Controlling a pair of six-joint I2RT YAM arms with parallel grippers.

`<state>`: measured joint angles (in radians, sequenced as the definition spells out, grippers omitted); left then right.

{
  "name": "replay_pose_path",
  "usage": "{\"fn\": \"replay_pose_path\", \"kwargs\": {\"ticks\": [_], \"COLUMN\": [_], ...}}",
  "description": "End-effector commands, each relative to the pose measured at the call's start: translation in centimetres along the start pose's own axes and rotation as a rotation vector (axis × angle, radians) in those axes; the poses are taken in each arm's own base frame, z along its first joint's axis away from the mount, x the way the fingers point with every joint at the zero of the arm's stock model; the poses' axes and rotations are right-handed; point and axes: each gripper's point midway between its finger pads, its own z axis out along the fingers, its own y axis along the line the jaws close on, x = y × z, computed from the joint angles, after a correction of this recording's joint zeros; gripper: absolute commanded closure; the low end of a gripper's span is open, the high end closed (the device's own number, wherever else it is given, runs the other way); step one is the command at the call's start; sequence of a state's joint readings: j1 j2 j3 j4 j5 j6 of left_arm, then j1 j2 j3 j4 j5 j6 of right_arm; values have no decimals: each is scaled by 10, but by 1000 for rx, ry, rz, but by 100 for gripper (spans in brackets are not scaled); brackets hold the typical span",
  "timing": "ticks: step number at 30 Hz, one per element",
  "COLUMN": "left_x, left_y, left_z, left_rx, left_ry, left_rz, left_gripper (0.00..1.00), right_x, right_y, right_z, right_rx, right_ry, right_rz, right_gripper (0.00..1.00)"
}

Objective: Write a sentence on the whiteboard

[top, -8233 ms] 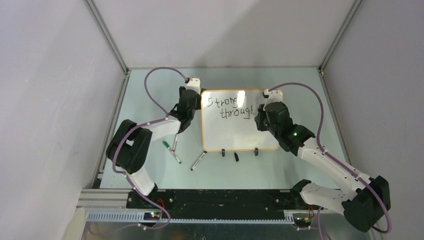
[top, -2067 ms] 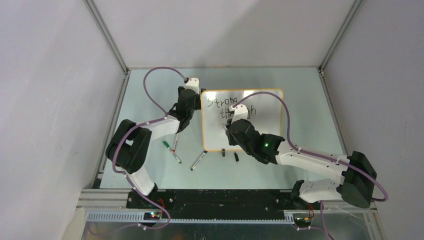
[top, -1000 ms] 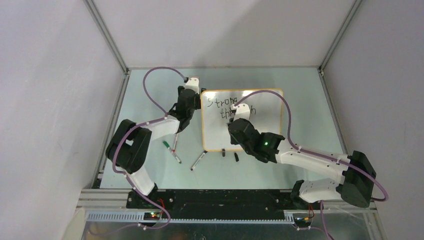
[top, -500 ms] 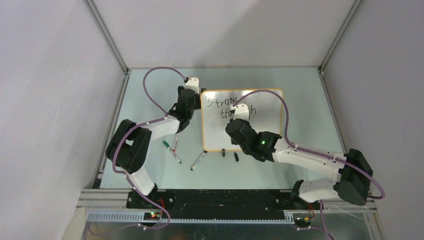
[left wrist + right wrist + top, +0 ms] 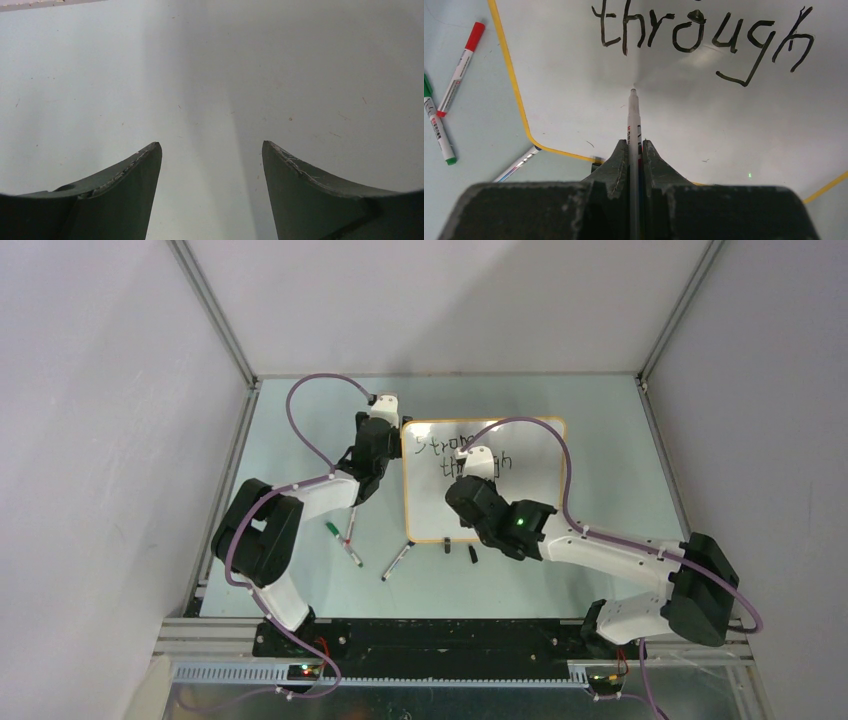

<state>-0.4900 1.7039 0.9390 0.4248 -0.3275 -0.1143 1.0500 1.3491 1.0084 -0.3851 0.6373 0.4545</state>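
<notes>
- Clamping a marker [image 5: 633, 120] by its barrel, the right fingers [image 5: 616, 165] are pressed together on it. This sets its tip at, or nearly at, the whiteboard [image 5: 724, 130] just below the second line, so I judge a third line is due.
- The left fingers [image 5: 130, 190] stand apart with nothing between them. In the top view they sit beside the board's upper-left corner, probably to steady it.
- The whiteboard lies mid-frame on the table [image 5: 600, 440] in the top view.
- The sentence [image 5: 704, 37] reads "through" at the top of the right wrist frame. Overhead, the line above it is apparently "Strong".
- A red-capped marker [image 5: 461, 67] and a green-capped marker [image 5: 436, 125] lie at the left of that frame. Their barrel print is too small to read.
</notes>
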Motion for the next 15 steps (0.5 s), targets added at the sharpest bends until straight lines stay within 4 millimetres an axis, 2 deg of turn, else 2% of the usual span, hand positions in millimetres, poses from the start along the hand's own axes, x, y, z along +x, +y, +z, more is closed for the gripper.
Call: {"fn": "replay_pose_path", "kwargs": {"ticks": [1, 15], "left_x": [-20, -20], "left_y": [-2, -2], "left_z": [0, 0], "left_rx": [10, 10], "left_ry": [-57, -58], "left_rz": [-28, -28], "left_gripper": [21, 21], "right_x": [-21, -19], "right_y": [1, -2], "right_z": [-3, 2], "right_rx": [23, 42], "right_ry": [-53, -47], "right_rz": [32, 29], "right_gripper": [100, 100]}}
